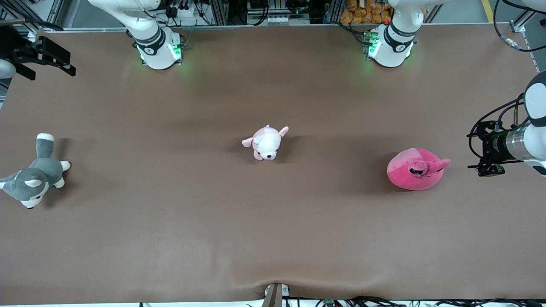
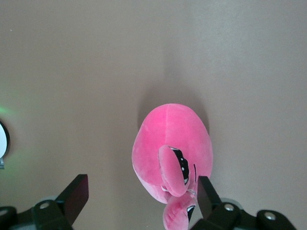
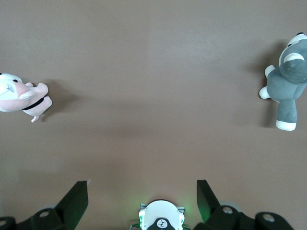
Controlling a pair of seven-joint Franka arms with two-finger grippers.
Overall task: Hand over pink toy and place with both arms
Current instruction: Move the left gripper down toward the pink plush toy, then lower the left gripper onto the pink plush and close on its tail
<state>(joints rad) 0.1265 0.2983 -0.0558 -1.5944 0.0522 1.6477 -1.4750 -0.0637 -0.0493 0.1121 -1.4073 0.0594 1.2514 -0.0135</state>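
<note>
The pink toy (image 1: 416, 170), a round hot-pink plush with black half-lidded eyes, lies on the brown table toward the left arm's end. My left gripper (image 1: 484, 149) hangs in the air just off the toy, toward that end's table edge. In the left wrist view the gripper (image 2: 142, 191) is open and empty, and the toy (image 2: 168, 139) lies below it, close to one finger (image 2: 207, 191). My right gripper (image 1: 53, 72) is open and empty, up over the table's corner at the right arm's end. It also shows in the right wrist view (image 3: 142, 194).
A small pale pink-and-white puppy plush (image 1: 266, 143) lies mid-table. A grey-and-white husky plush (image 1: 34, 175) lies at the right arm's end. Both show in the right wrist view: puppy (image 3: 21, 98), husky (image 3: 288, 79). The arm bases (image 1: 160, 49) (image 1: 390, 47) stand along the table's edge farthest from the camera.
</note>
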